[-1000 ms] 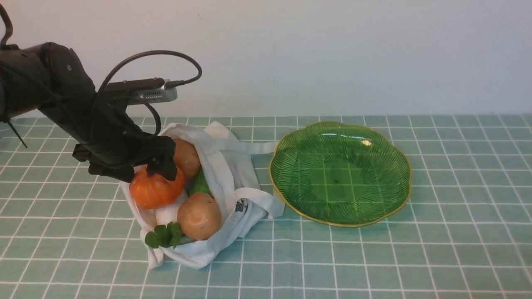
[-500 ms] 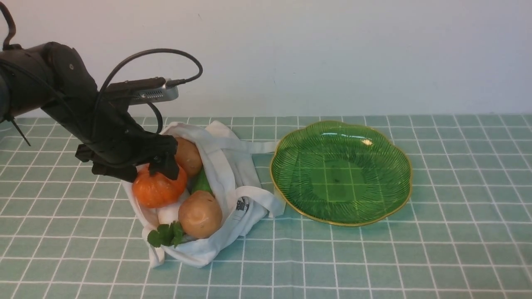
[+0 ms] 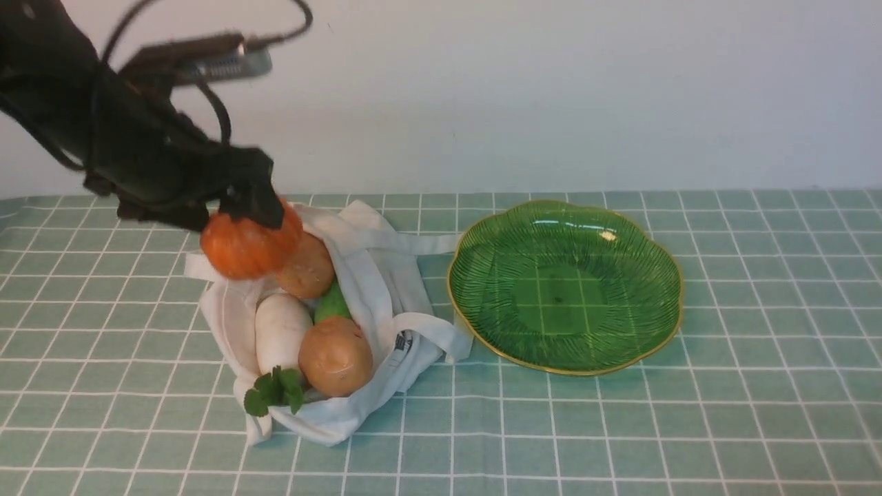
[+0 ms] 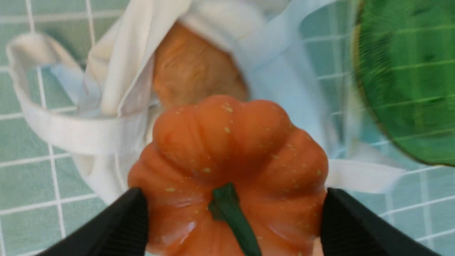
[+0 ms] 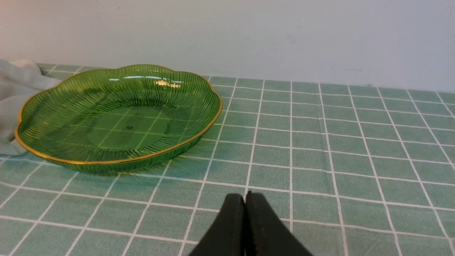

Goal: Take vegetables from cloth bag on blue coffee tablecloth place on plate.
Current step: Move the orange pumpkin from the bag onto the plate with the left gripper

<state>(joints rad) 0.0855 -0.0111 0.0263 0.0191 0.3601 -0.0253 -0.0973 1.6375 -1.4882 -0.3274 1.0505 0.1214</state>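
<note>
My left gripper (image 3: 238, 210) is shut on the orange pumpkin (image 3: 247, 246) and holds it in the air above the back of the white cloth bag (image 3: 386, 289). In the left wrist view both black fingers (image 4: 124, 220) press the pumpkin (image 4: 231, 149) on either side of its green stem. Two potatoes (image 3: 335, 355), a white radish (image 3: 281, 331) with leaves and a green piece (image 3: 332, 305) lie in the bag. The green plate (image 3: 482, 248) stands bare to the bag's right. My right gripper (image 5: 245, 204) is shut, well above the tablecloth (image 5: 320, 142) near the plate (image 5: 53, 106).
The bag's strap handles (image 3: 420, 244) reach toward the plate's rim. A pale wall (image 3: 551, 89) closes the back of the table.
The left gripper has lifted the pumpkin up and slightly back out of the bag. The radish that lay under it now shows. The bag's cloth shifted a little.
</note>
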